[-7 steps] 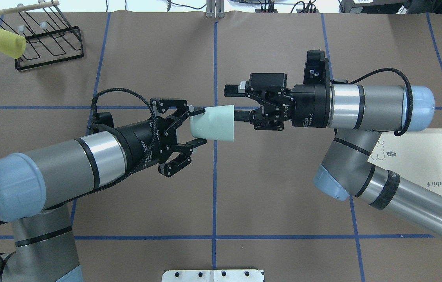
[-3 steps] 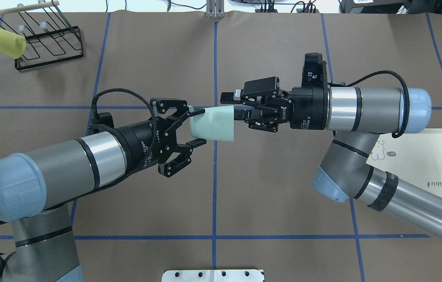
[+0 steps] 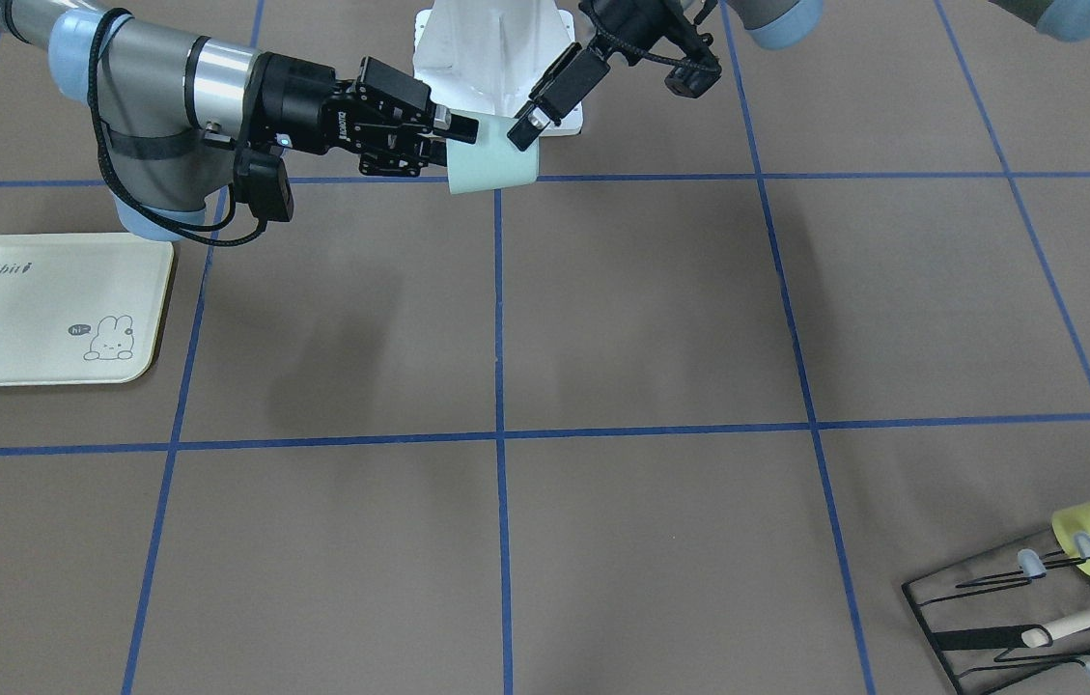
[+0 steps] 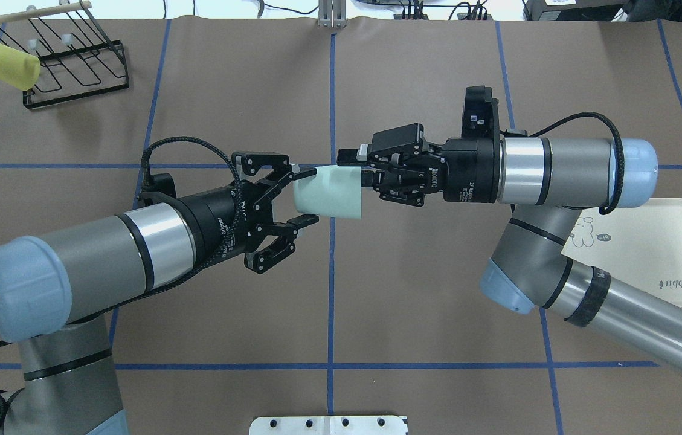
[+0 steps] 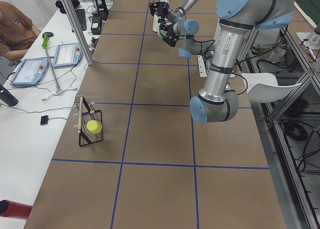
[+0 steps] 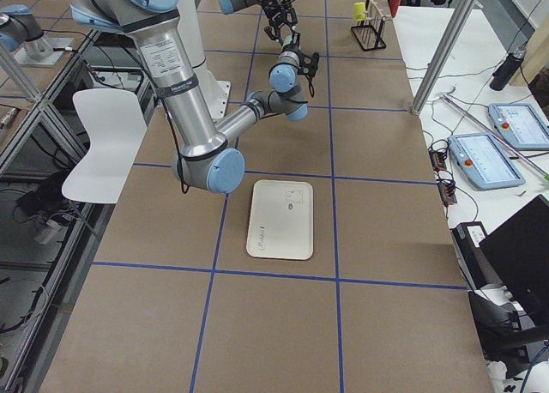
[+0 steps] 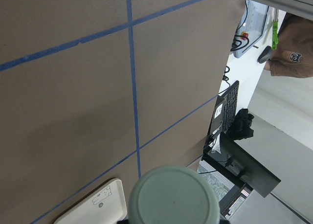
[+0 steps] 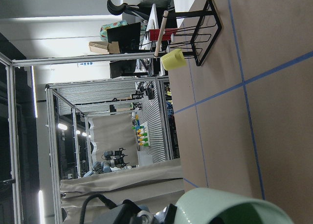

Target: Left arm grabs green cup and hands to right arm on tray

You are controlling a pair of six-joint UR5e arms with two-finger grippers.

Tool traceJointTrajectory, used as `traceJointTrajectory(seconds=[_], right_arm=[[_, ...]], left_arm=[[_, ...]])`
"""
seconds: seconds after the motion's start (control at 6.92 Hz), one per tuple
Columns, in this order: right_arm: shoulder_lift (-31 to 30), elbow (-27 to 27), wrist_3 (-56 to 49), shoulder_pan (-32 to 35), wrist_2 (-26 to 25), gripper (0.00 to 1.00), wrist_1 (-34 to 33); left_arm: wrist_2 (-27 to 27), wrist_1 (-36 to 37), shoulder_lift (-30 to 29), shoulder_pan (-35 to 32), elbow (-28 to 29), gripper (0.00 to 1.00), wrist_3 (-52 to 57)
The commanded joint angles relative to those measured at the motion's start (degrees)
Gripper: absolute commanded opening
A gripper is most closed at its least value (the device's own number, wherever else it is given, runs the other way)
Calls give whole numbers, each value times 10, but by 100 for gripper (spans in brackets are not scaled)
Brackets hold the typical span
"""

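The pale mint-green cup [image 4: 328,192] hangs on its side in the air over the table's middle, between both arms. My left gripper [image 4: 307,196] is shut on its base end, one finger on each side. My right gripper [image 4: 360,168] comes from the right; its fingers straddle the rim wall, one outside and one in the mouth, still closing on it. The cup also shows in the front view [image 3: 491,159], its base in the left wrist view [image 7: 173,194] and its rim in the right wrist view [image 8: 225,209]. The cream Rabbit tray [image 4: 667,241] lies on the table under the right arm.
A black wire rack [image 4: 75,60] with a wooden rod stands at the far left corner, and a yellow-green cup [image 4: 7,63] hangs on it. A white mounting plate [image 4: 328,425] sits at the near edge. Blue tape lines grid the brown table.
My right gripper has moved a little left toward the cup and its fingers have partly closed around the rim wall. The left gripper and the cup have stayed still.
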Motion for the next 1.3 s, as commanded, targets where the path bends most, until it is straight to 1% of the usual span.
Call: traceJointTrajectory(seconds=[0.0,0.14,0.43,1.01,1.16], right_arm=[[0,-1,0,-2,0,49,1],[0,0,0,-2,0,47,1],[4,0,0,-2,0,38,1],[7,0,0,-2,0,35,0],[7,-1,0,-2,0,32,-2]], left_arm=[[0,0,1,0,0,0,0],[0,0,0,0,2,0,0],[0,0,0,0,3,0,0],[0,0,1,0,3,0,0],[0,0,0,0,3,0,0]])
